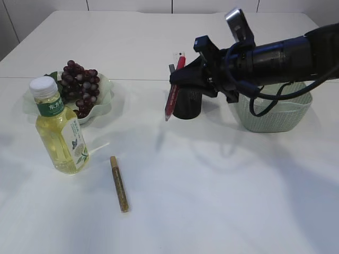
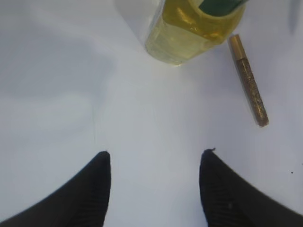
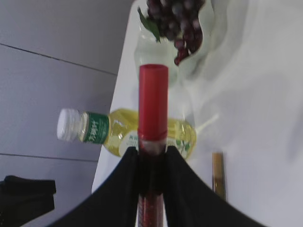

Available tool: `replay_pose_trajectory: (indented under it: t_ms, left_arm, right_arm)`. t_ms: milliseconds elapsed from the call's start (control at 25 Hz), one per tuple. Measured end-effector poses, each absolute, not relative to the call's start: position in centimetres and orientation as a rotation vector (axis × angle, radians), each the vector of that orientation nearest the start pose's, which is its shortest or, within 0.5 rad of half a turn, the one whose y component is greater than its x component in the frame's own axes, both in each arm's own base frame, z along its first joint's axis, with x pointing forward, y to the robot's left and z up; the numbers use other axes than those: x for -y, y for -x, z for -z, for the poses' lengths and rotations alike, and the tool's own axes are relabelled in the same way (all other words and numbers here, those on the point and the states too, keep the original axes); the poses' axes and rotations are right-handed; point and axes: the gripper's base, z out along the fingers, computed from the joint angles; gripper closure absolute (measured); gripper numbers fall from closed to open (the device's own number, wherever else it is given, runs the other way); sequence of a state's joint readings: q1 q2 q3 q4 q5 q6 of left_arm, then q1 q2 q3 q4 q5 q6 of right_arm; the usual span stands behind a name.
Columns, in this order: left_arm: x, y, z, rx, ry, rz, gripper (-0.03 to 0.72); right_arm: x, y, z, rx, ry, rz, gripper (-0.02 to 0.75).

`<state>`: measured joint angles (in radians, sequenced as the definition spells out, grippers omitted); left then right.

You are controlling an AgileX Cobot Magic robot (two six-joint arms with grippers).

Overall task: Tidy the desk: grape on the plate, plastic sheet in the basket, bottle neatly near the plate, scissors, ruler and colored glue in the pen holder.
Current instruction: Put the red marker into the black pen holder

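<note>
Setting: a staged robot test bench, not a lived-in room. White table (image 1: 212, 201) fills the exterior view, bare apart from a handful of props: bottle (image 1: 58, 129), grapes (image 1: 79, 84) on a plate (image 1: 106, 92), gold glue pen (image 1: 119, 184), black pen holder (image 1: 188, 105), green basket (image 1: 275, 114). Plain white panelled wall (image 1: 159, 5) behind the table. A black robot arm (image 1: 286, 55) with a camera mounted on it reaches over the table. Right wrist view shows the panelled wall beside the table, tilted and grey.
</note>
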<state>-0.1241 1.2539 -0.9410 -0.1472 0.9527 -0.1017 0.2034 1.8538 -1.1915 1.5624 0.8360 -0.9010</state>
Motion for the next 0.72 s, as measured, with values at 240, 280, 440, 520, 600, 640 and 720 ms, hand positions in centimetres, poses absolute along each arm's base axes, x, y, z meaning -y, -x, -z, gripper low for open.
replay_pose_trajectory:
  t_ms: [240, 280, 440, 520, 600, 640, 720]
  left_arm:
    - [4.0, -22.7, -28.5, -2.783, 0.054, 0.254, 0.253]
    - [4.0, -22.7, -28.4, -2.788, 0.054, 0.254, 0.253]
    - [4.0, -22.7, -28.4, -2.792, 0.056, 0.261, 0.253]
    - [4.1, -22.7, -28.4, -2.794, 0.058, 0.265, 0.253]
    - [4.1, -22.6, -28.4, -2.794, 0.06, 0.268, 0.253]
    - [4.1, -22.6, -28.4, -2.794, 0.06, 0.268, 0.253]
    - [4.1, -22.6, -28.4, -2.795, 0.061, 0.271, 0.253]
  right_arm:
    - [-13.1, -38.4, -24.2, -2.036, 0.144, -1.205, 0.592]
    - [-12.9, -38.7, -24.4, -2.018, 0.178, -1.147, 0.592]
    - [-12.4, -40.0, -25.4, -1.945, 0.296, -0.91, 0.592]
    - [-12.2, -40.7, -25.9, -1.905, 0.362, -0.817, 0.593]
    - [-12.2, -41.6, -26.2, -1.87, 0.41, -0.747, 0.593]
    - [-12.2, -42.1, -26.2, -1.857, 0.434, -0.716, 0.593]
    - [-12.4, -43.2, -26.1, -1.832, 0.471, -0.677, 0.593]
